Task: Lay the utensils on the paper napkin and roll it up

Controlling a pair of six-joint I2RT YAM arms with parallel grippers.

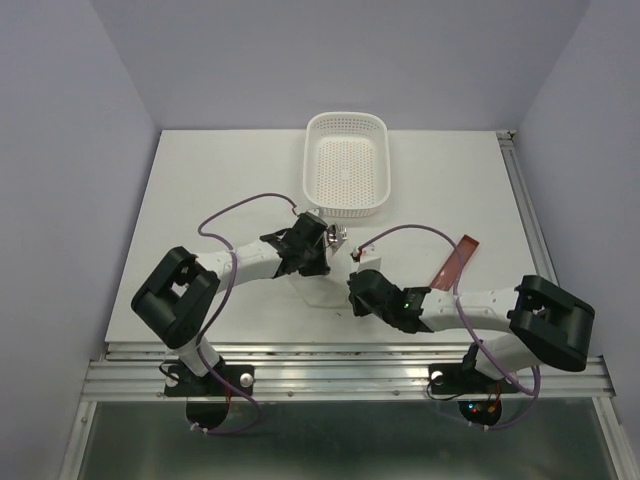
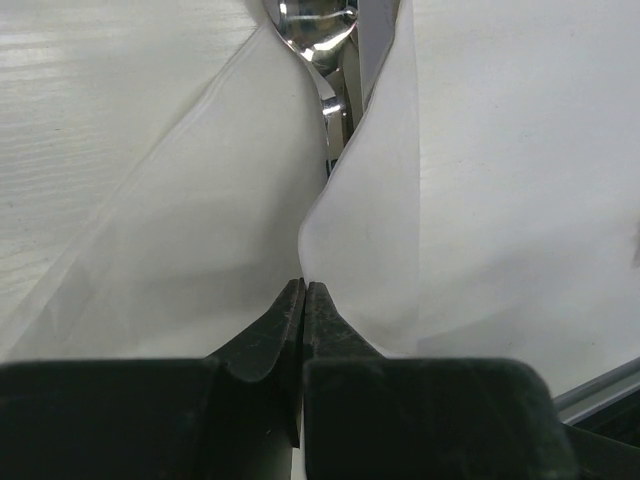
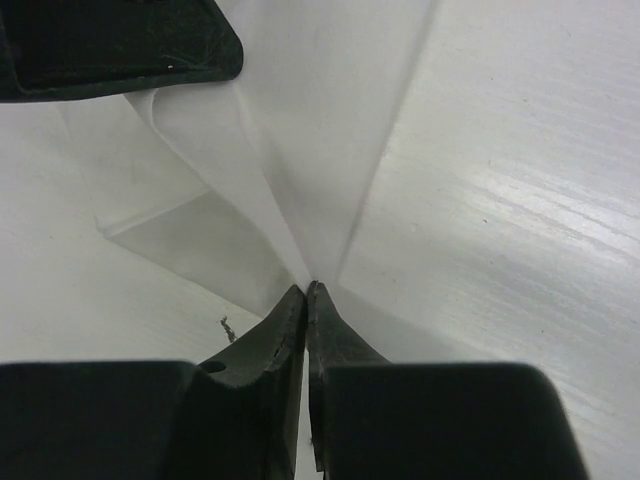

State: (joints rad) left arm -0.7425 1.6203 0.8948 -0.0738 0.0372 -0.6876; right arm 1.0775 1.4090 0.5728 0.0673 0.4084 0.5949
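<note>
Left jaws: closed, tips pressed together on a raised fold of the napkin (image 2: 230, 230). The paper lifts from the surface (image 1: 200, 200) in two sloping sheets that meet at the pinch.

Right jaws: closed, tips nipping another part of the same napkin. The sheet fans up and away from them in creased panels. In the right wrist view, the black housing of my left jaws sits close by at the upper left.

Spoon (image 2: 318, 25): the shiny bowl lies straight ahead of my left jaws, in the crease between the two lifted folds. The metal neck runs down into the paper. The handle is covered, so I cannot report on it.

Napkin position: on the surface between my two arms, near the middle and on the near side of the basket (image 1: 345, 165).

Basket: at the far edge, apart from the napkin.

Other item: a red-brown strip (image 1: 455, 262) lies flat on the surface beside my right arm, clear of the napkin.
</note>
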